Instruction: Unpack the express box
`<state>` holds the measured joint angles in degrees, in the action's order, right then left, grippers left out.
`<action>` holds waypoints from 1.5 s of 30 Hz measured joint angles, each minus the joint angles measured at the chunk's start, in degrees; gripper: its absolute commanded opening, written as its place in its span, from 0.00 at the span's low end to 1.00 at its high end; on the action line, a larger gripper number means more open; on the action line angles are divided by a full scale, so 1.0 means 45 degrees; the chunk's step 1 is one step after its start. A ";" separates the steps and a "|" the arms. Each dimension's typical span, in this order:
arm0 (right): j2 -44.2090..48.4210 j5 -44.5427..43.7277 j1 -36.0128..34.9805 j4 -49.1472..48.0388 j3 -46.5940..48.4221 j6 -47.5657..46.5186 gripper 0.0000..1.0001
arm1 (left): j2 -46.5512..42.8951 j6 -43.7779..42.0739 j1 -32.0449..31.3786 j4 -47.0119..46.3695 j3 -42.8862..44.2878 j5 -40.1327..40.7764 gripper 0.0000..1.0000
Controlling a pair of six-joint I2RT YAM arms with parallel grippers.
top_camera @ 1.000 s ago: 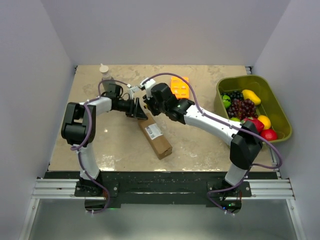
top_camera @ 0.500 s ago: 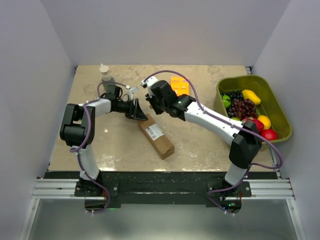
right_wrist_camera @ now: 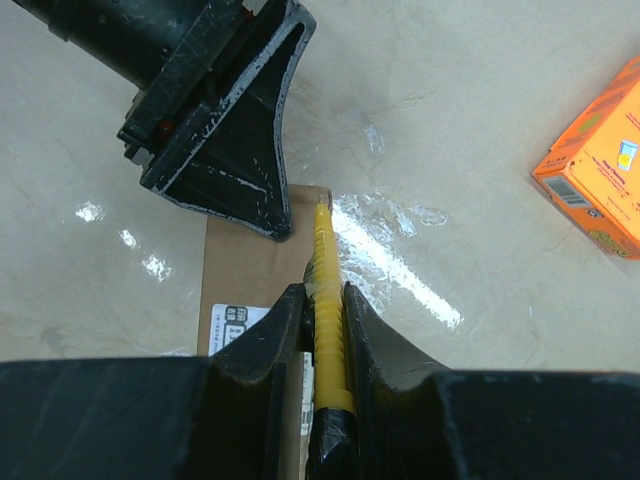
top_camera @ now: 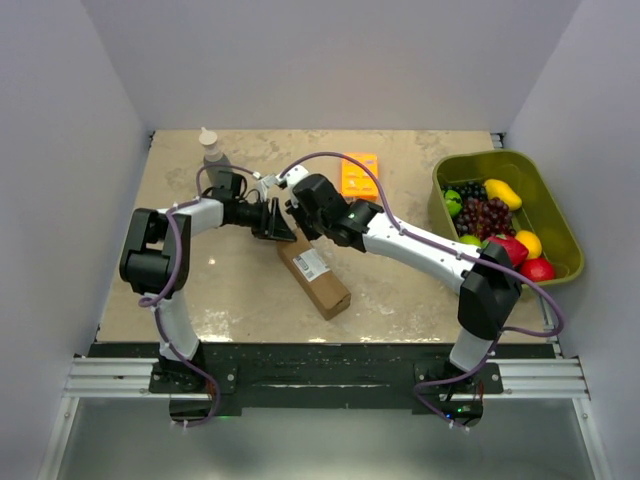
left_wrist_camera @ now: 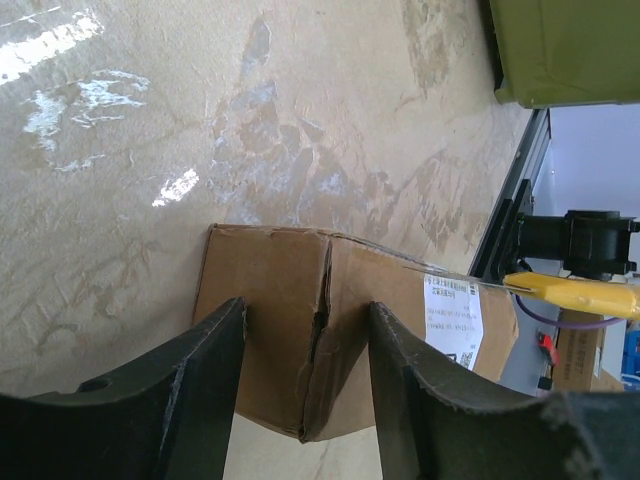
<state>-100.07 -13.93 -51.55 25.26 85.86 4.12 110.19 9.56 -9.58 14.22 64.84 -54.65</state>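
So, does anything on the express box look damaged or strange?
Yes. A ragged dark split runs down the express box between the left gripper's fingers; cut or crease, I cannot tell. The right gripper holds a yellow tool over it.

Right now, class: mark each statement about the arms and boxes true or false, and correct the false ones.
1. The right gripper holds a yellow tool. True.
2. The box lies in the bin. False: it lies on the table; the bin holds fruit.
3. The left gripper stands open at the box's end. True.
4. The left gripper holds the orange box. False: that box lies apart, farther back on the table.
5. The box's label faces up. True.
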 measured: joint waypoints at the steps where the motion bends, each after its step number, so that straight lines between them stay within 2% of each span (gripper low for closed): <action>1: 0.0000 -0.0024 -0.0015 -0.0019 0.0000 0.0000 0.00 | -0.0005 0.0019 -0.0039 -0.0005 -0.0010 0.0015 0.00; 45: -0.0525 -0.0568 -0.0019 -0.0092 -0.0087 0.0719 0.00 | -0.0151 0.0321 -0.0126 -0.0160 -0.0160 0.0301 0.00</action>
<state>-102.43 -16.49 -51.64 24.84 85.47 7.35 109.51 11.00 -10.15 13.50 64.12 -53.30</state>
